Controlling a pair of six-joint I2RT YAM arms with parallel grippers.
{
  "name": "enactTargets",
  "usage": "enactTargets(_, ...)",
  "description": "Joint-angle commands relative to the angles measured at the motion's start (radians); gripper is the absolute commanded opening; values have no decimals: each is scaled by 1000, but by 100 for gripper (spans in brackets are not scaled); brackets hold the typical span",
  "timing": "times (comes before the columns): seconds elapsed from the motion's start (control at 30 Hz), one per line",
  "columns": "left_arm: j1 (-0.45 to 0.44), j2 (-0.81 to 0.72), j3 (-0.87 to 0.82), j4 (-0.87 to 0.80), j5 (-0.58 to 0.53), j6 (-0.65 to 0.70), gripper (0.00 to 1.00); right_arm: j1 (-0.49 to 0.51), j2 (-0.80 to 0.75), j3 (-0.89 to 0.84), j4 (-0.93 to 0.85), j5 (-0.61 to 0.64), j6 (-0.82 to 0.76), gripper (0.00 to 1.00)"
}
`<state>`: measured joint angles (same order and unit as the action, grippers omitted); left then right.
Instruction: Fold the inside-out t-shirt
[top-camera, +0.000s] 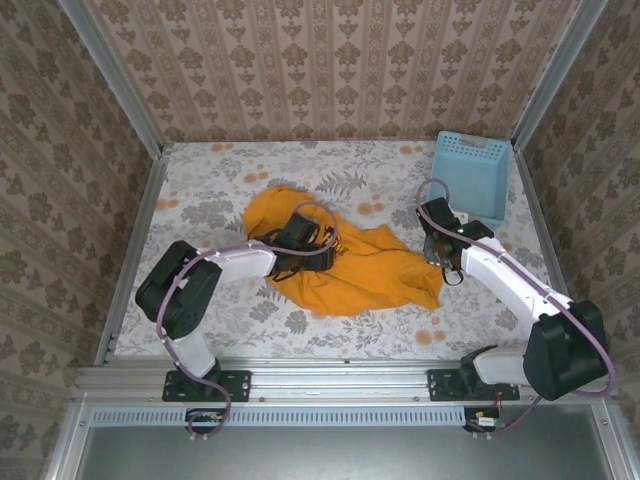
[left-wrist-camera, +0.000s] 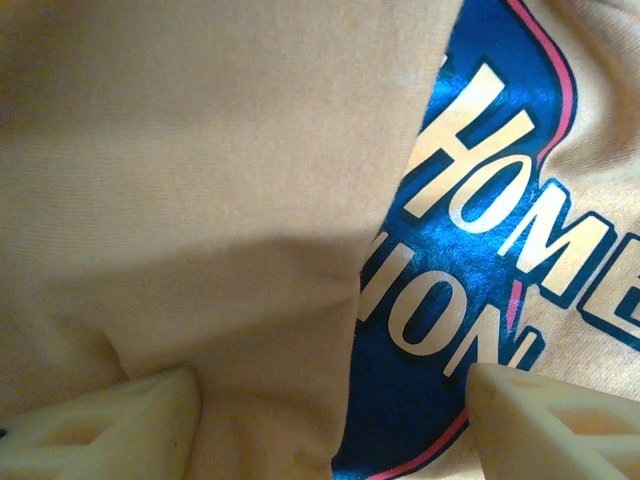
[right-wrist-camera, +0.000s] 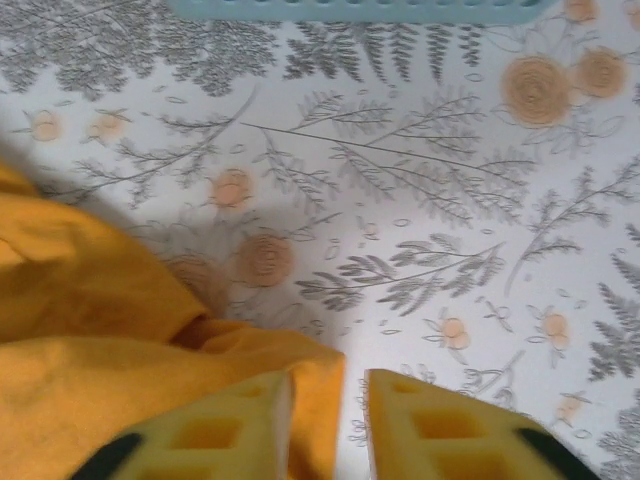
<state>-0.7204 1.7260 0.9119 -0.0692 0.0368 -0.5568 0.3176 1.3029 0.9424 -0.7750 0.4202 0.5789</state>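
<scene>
The orange-yellow t-shirt (top-camera: 365, 275) lies crumpled in the middle of the table. My left gripper (top-camera: 308, 248) is low over its left-middle part. In the left wrist view this gripper (left-wrist-camera: 330, 405) is open, its pale fingers (left-wrist-camera: 120, 420) wide apart over plain cloth (left-wrist-camera: 200, 150) and a blue printed patch with pale letters (left-wrist-camera: 470, 200). My right gripper (top-camera: 438, 255) is at the shirt's right edge. In the right wrist view its jaws (right-wrist-camera: 328, 398) are slightly open; the cloth's corner (right-wrist-camera: 315, 380) lies between them against the left finger, with a gap to the right finger.
A light blue lattice basket (top-camera: 472, 175) stands at the back right corner, and its rim (right-wrist-camera: 360, 8) is just ahead of my right gripper. The floral tablecloth (top-camera: 200, 190) is bounded by metal rails and patterned walls.
</scene>
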Motion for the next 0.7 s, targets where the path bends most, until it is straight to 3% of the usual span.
enactTargets(0.0,1,-79,-31,-68,124,24,71,21,-54,44,-32,49,-20,45)
enactTargets(0.1,30,-245,-53,-71,144,39,76,123,-95,50,17,34,-15,58)
enactTargets(0.2,88,-291,17,-183,20,96,82,178,-69,27,127,-81,10,62)
enactTargets(0.3,204,-209,127,-282,5,69,82,216,11,18,233,-183,30,65)
enactTargets(0.43,301,-86,252,-316,-1,43,83,284,134,52,298,-198,43,70)
enactTargets(0.67,277,92,435,-306,90,93,88,357,233,56,315,-196,97,77)
